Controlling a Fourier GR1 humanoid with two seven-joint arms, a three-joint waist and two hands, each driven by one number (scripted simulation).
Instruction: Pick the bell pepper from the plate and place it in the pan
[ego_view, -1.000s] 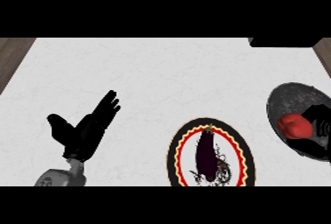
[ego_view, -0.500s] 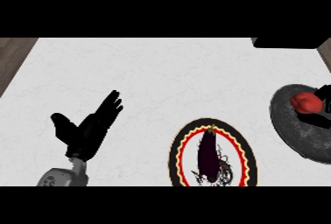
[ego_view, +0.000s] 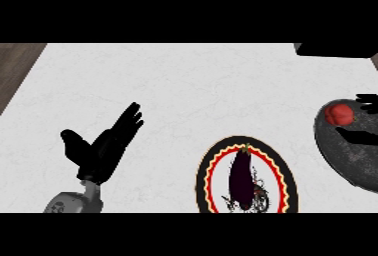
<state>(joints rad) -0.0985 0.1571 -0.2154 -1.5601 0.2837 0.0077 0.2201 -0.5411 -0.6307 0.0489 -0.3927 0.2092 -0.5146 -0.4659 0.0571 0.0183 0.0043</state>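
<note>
Now red bell pepper (ego_view: 339, 113) in pan (ego_view: 347, 157), right hand (ego_view: 362, 134) fingers spread beside it.

The left robot hand (ego_view: 100, 150) is matte black, with slender fingers, on a rounded grey forearm (ego_view: 72, 202).

Counter (ego_view: 192, 85): white, marbled top. Bore a patterned plate (ego_view: 209, 176) near the front edge; a dark pan (ego_view: 347, 155) lay right of the plate, apart.

No readable text or labels.
</note>
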